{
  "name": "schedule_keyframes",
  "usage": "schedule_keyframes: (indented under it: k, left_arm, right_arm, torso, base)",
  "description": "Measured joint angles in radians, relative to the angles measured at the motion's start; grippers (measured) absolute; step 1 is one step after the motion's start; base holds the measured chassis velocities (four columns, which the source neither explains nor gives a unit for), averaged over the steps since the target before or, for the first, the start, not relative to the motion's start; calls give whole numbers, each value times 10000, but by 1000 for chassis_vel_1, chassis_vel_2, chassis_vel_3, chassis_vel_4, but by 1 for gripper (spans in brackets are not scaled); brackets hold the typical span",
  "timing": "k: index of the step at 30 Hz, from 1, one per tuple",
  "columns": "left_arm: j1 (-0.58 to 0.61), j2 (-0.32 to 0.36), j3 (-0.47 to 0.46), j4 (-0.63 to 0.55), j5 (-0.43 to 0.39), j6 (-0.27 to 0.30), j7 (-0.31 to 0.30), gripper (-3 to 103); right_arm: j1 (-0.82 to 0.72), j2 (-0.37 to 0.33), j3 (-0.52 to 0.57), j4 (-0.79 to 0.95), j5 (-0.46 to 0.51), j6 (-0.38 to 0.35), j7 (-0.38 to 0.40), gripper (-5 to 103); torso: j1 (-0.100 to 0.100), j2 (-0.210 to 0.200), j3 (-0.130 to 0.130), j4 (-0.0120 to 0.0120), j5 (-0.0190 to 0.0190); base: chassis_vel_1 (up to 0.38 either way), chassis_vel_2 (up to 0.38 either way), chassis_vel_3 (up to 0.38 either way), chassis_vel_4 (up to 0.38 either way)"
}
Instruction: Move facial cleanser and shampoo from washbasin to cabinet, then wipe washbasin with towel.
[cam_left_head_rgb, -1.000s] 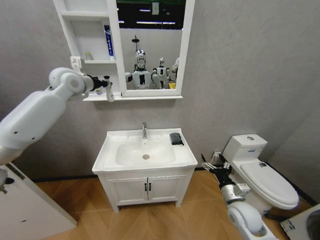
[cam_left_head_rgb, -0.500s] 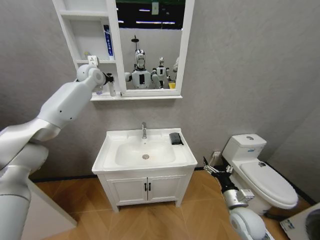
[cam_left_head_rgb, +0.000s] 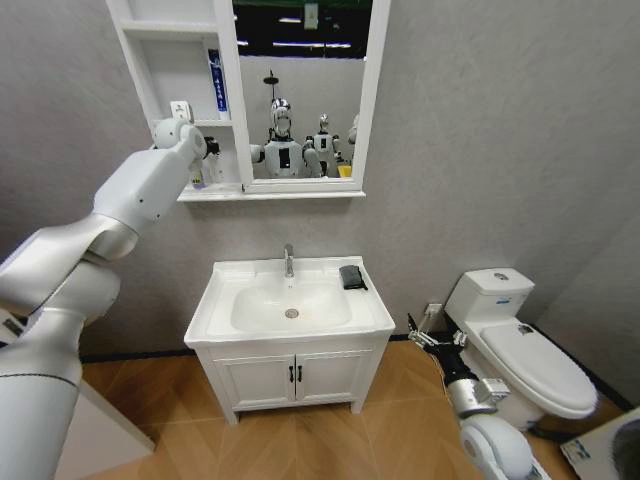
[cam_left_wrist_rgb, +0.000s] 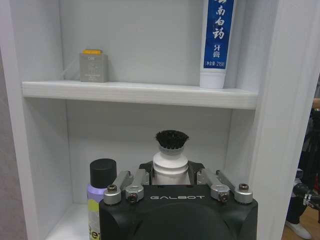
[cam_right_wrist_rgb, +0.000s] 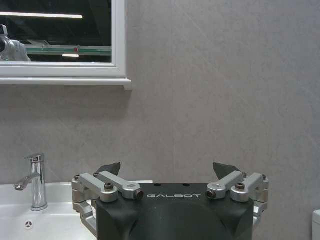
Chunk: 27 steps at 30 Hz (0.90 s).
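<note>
Left arm has pushed further into the cabinet (cam_left_head_rgb: 230, 100) since a second ago; left pincer (cam_left_wrist_rgb: 171, 175) now sits in its bottom compartment, closed around a white bottle (cam_left_wrist_rgb: 170, 167), upright, black bristles up. Probably facial cleanser. Could knock the purple bottle (cam_left_wrist_rgb: 100, 187) just beside it when releasing. Right pincer (cam_right_wrist_rgb: 170, 172) hangs wide open, low beside the washbasin (cam_left_head_rgb: 290, 305), where the towel (cam_left_head_rgb: 351, 277) lies.

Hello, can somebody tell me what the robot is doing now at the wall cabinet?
The left hand is raised into the lowest open shelf of the cabinet, closed on a white bottle with a black bristly top, beside a purple bottle with a black cap. A blue and white tube and a small grey box stand on the shelf above. The right hand waits open and low, near the toilet. The dark towel lies on the washbasin, untouched.
</note>
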<state>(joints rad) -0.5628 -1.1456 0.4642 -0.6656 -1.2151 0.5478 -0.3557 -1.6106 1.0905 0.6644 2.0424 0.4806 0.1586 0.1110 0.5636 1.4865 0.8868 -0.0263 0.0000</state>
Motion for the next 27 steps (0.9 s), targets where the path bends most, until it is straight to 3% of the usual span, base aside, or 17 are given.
schedule_keyframes:
  k: [15,20,27]
  left_arm:
    - [90,-958,-521,1394,1075,-449,751,36]
    - [31,-1574,-862,2506,2023,-952,1551,36]
    - [130,-1636,-1033,2598,2408,-1020,1691,36]
  right_arm:
    - [-108,-310,261,-163,35,301,79,100]
    - [-174,-357,528,-299,197,410,30,100]
    - [-222,-465,688,-481,280,537,-36,100]
  torso:
    - [-1,0,0,-3,1]
    - [-1,0,0,-2,2]
    - [-1,0,-1,-2,1]
  base:
    - [0,0,0,0]
    - [0,0,0,0]
    - [0,0,0,0]
